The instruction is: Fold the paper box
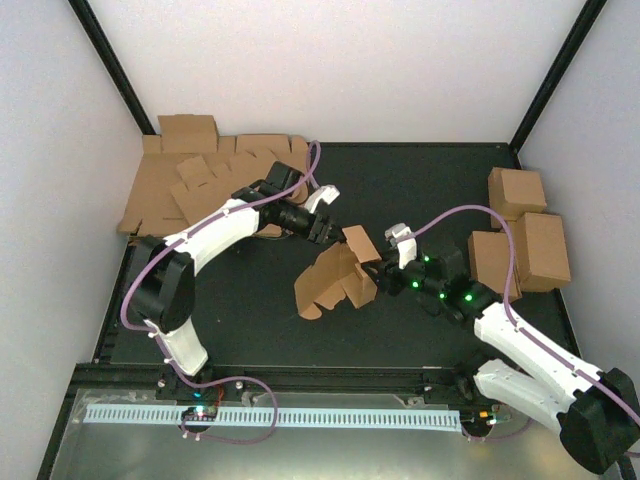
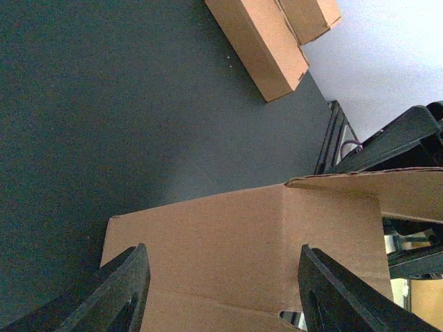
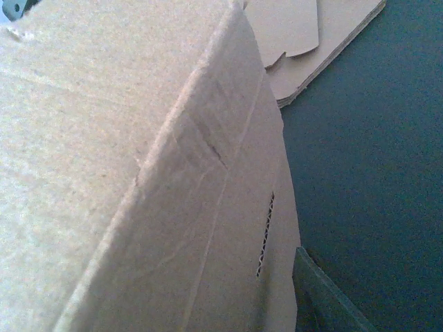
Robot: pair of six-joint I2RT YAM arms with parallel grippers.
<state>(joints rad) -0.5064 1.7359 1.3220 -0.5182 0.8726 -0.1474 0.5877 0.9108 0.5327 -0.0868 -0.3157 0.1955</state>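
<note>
Brown corrugated card, thin and single-walled, makes up the paper box (image 1: 335, 280), which stands half-raised at the middle of the dark desk (image 1: 250, 310), between the two arms. It looks light and springy. The panels seem stiff across their faces but weak at the scored creases, so they would likely spring back if released and crush if pinched hard at an edge. The best hold is probably on a flat panel close beside a crease, not on a loose tab. The left gripper (image 1: 325, 232) has its jaws apart, with a panel lying just beyond them. The right gripper (image 1: 383, 270) sits close against the card; I cannot tell whether its jaws are clamped.
</note>
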